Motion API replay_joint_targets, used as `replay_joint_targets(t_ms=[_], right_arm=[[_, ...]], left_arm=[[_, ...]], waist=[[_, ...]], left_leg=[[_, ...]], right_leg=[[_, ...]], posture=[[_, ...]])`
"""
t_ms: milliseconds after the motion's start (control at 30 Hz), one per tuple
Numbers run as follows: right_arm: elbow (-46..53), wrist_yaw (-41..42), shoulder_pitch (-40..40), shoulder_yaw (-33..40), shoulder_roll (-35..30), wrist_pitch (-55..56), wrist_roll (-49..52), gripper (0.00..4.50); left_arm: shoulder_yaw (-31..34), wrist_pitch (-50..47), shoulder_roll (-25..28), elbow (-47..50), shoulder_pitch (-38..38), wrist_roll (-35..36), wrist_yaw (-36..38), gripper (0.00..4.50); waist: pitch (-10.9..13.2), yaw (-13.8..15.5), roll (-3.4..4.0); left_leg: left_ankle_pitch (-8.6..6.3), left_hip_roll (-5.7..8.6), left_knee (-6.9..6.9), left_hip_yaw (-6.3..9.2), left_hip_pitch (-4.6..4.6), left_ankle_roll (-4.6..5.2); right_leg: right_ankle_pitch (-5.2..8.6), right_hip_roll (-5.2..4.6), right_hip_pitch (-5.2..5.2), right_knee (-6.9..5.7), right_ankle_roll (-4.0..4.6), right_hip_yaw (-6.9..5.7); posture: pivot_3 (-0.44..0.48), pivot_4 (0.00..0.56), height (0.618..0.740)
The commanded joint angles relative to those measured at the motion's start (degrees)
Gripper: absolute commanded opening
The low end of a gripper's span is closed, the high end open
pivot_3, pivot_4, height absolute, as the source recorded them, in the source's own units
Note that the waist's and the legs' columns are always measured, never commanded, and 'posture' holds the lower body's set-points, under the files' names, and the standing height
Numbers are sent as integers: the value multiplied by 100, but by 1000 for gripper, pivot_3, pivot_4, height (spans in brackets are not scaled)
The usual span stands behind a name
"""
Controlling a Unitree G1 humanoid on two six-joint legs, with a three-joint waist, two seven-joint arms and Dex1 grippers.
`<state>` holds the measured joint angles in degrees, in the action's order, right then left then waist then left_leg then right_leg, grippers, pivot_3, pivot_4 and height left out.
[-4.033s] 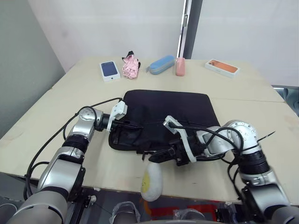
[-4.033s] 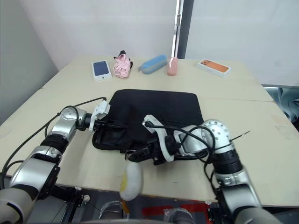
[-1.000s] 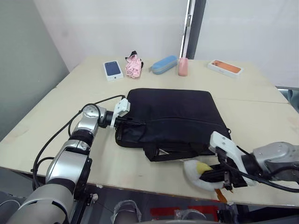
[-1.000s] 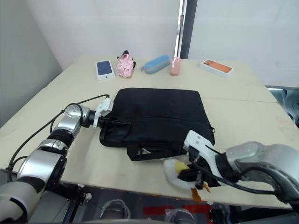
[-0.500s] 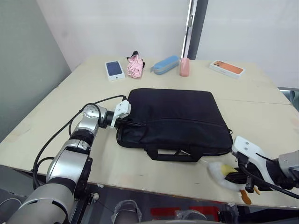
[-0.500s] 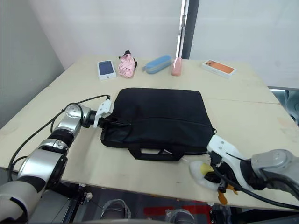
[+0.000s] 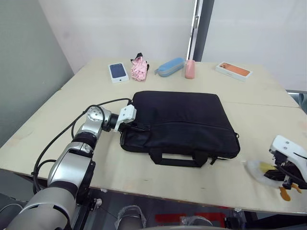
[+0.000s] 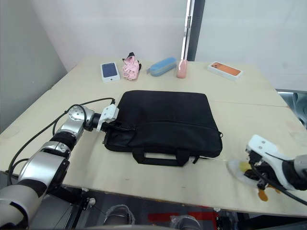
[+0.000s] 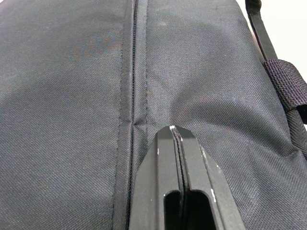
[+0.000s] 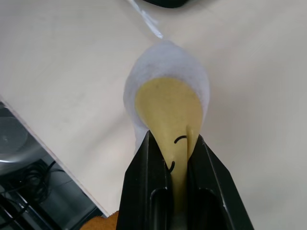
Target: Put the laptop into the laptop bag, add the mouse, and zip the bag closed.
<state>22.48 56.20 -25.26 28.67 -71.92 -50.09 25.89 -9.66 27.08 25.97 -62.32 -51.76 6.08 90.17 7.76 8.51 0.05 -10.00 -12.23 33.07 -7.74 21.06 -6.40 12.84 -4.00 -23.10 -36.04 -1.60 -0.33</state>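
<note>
Holding a white-and-yellow soft toy [image 10: 168,103], the right gripper [image 10: 170,143] sits at the lower right of the head view, its fingers narrow and pinching the toy's yellow part over the table [image 7: 144,177] near the front edge. Left gripper [image 9: 176,139] has its fingers pressed together on the bag [image 7: 180,122] fabric beside the zip seam, at the bag's left end, centre of the frame. Bag lies flat and looks mostly closed; laptop and mouse can't be checked, presumably inside.

To do this well: keep hold of the toy, which is tied by a cord to the bag's zip, and pull it on round the bag's right end to close the zip, keep the left pinch steady so the bag does not slide.

Versus 4 s ago: the right gripper was at the bag's front edge, centre frame; now it is well right of the bag with the toy. The bag looks flatter and tidier, handles lying in front. The left grip is unchanged.
</note>
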Motion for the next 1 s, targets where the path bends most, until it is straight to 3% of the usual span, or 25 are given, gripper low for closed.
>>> replay_joint_targets(t_ms=[33, 267, 467, 733, 1000], right_arm=[[-642, 150, 209, 315, -241, 400, -493, 36], [-1567, -233, 1584, -638, -392, 853, -1029, 36], [-1810, -748, 2985, -1649, -16, 886, -1406, 36], [-1988, -1369, 4616, -2854, 903, 604, -1989, 36], [-2133, -2074, 5263, -3301, 1722, 213, -2512, 36]], left_arm=[[-297, 13, 34, -202, 112, -280, 233, 0], [-366, 168, 36, -309, 95, -363, 233, 0], [-430, 363, 25, -430, 133, -431, 233, 0], [-637, 531, 2, -464, 273, -418, 233, 0], [-761, 554, 20, -382, 375, -327, 233, 0]], waist=[[-2, -6, 4], [-18, -47, 31], [-26, -76, 46], [-38, -141, 61], [-43, -166, 68]], left_leg=[[1, 0, 0, -1, 0, 2], [17, 0, 6, -8, -6, 31], [19, 1, 8, -12, -2, 37], [18, 3, 10, -18, -6, 37], [16, 5, 8, -30, -9, 36]], right_leg=[[0, 0, 0, 0, 0, 0], [0, 0, 0, -5, 1, 7], [-1, -2, -1, -6, 1, 8], [-1, -4, 0, -13, 1, 13], [-2, -9, 0, -12, 1, 17]], posture=[[0, 150, 740], [0, 150, 740], [0, 150, 740], [0, 150, 740], [0, 150, 740]])
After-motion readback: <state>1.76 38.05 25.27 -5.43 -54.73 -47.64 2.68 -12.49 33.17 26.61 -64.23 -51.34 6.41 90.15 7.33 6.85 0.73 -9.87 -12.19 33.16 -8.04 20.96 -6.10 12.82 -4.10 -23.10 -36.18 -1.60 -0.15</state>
